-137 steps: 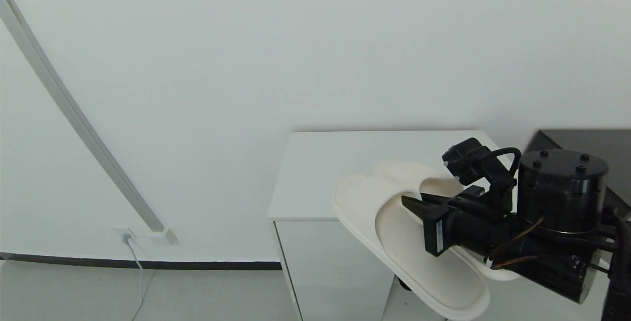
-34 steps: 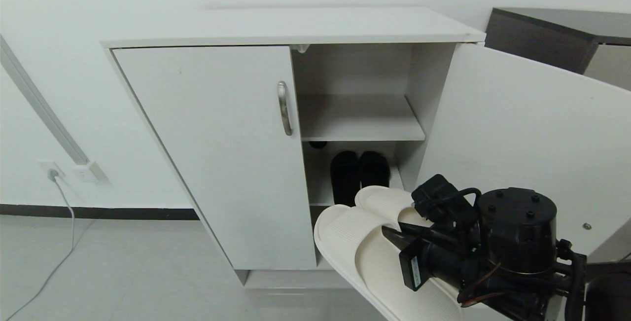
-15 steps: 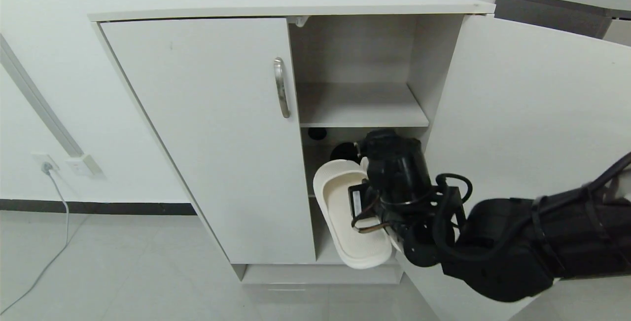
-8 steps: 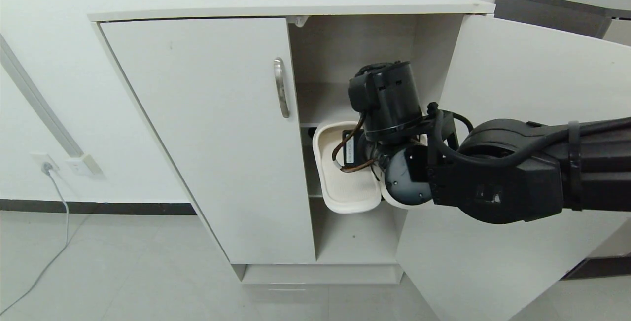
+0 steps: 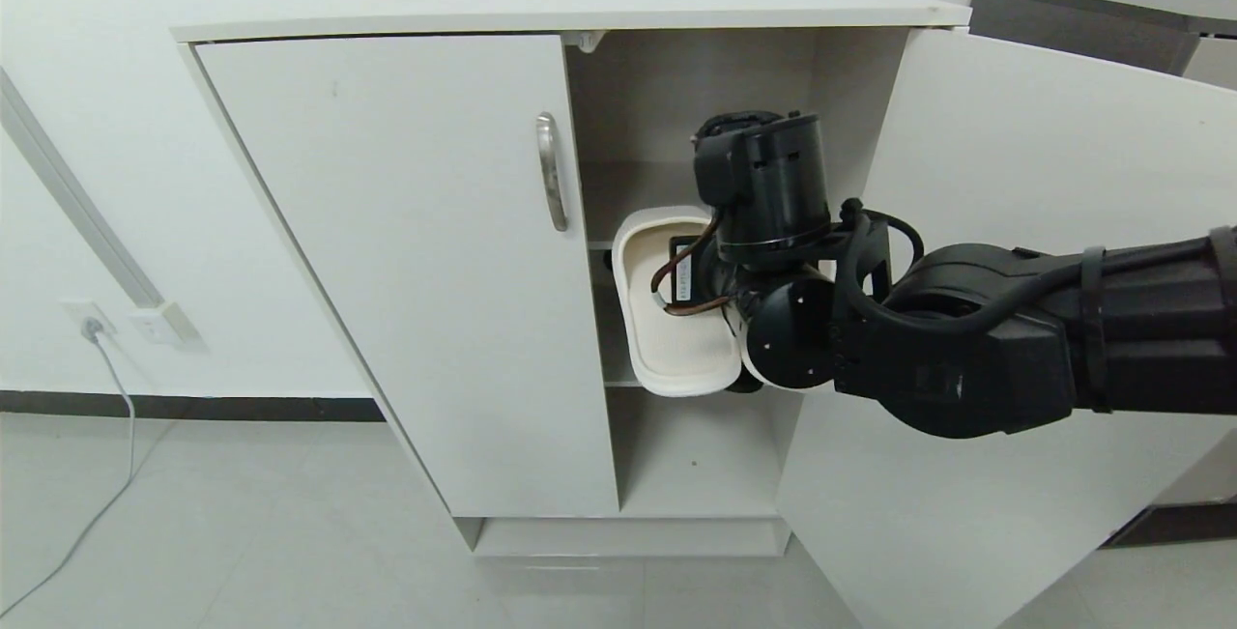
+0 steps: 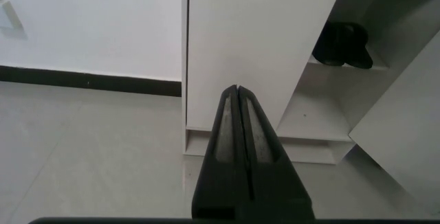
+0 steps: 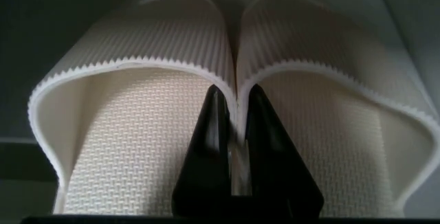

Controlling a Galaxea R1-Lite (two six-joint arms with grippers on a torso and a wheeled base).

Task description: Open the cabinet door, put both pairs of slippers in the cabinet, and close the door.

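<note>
The white wooden cabinet [image 5: 580,1] stands with its right door [image 5: 1015,175] swung open and its left door [image 5: 387,252] shut. The right gripper [image 7: 234,117] holds the pair of soft white ribbed slippers [image 5: 672,358]. Its jaws are nearly closed. They pinch the two inner edges of the slippers together, so both shoes sit side by side. The pair is in the open side of the cabinet and lies almost level. The toes point into the cabinet and the heels point out towards the front.

A second ago the white pair was lower, in front of the bottom part of the cabinet. The arm lifted it, and now it is a little higher again. The pair of black slippers [image 6: 342,45] lies on the middle shelf [image 6: 326,69], so I think the white pair is going up to the free top shelf. It does not look set down yet.

The left gripper [image 6: 237,97] hangs above the floor [image 6: 89,155] in front of the cabinet. Its jaws are pressed together with nothing in them.

So the door is open and one pair is in. This pair must be laid down and let go, and then the door can be shut.
</note>
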